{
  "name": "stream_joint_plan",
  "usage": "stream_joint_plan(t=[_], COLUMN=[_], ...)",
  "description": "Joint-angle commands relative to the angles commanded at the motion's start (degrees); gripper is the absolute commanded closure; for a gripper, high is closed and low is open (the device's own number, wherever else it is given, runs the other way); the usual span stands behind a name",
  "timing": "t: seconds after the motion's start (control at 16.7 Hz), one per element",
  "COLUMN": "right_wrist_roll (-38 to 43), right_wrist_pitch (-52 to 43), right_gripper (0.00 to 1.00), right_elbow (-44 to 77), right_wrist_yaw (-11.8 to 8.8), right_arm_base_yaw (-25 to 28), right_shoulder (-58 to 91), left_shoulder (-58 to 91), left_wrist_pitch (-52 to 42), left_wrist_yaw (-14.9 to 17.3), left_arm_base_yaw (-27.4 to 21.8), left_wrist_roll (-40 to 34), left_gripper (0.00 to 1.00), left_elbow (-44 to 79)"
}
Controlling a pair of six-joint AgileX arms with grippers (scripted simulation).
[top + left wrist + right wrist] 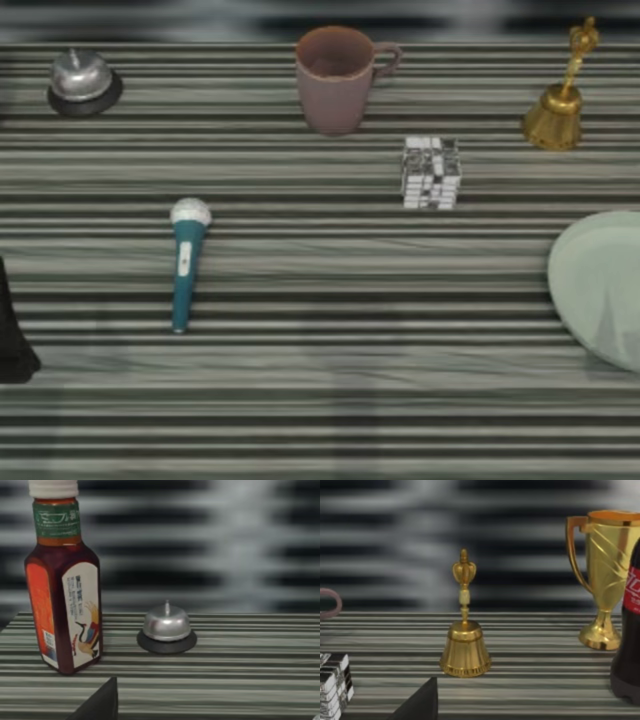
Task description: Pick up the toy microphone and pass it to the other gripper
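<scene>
The toy microphone [186,268] lies flat on the striped table, left of the middle. Its white speckled head [190,213] points to the far side and its teal handle to the near side. My left gripper [13,345] is a black shape at the table's left edge, well to the left of the microphone and apart from it. In the left wrist view one black finger [101,704] shows with nothing beside it; the gripper is open and empty. The right gripper is outside the top view. Its wrist view shows one black finger [422,704], open and empty. The left wrist view shows only the edge of the microphone's head, at the bottom right corner; the right wrist view doesn't show the microphone.
A silver service bell [82,78] sits at the far left, beside a red sauce bottle [62,590]. A pink mug [335,78] stands at the far middle, with a puzzle cube [431,172] nearer. A gold bell [558,105], gold trophy [607,575] and dark bottle [630,630] stand far right. A pale green dish [600,285] lies at the right edge.
</scene>
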Motion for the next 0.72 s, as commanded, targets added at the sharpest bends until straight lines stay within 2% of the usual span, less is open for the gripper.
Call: stream_joint_plan(t=[0.36, 0.72], right_wrist_roll=[0.0, 0.0], right_wrist_pitch=[0.0, 0.0], right_gripper=[0.0, 0.0], right_elbow=[0.0, 0.0], right_wrist_yaw=[0.0, 0.0], right_arm_base_yaw=[0.0, 0.0], right_shoulder=[0.0, 0.0], left_shoulder=[6.0, 31.6], left_wrist_pitch=[-3.8, -17.4], left_wrist_yaw=[0.2, -0.3], left_arm_base_yaw=[-1.9, -7.4], left_wrist_roll=[-1.3, -6.3], left_gripper=[0.0, 0.0], left_elbow=[5.0, 23.7])
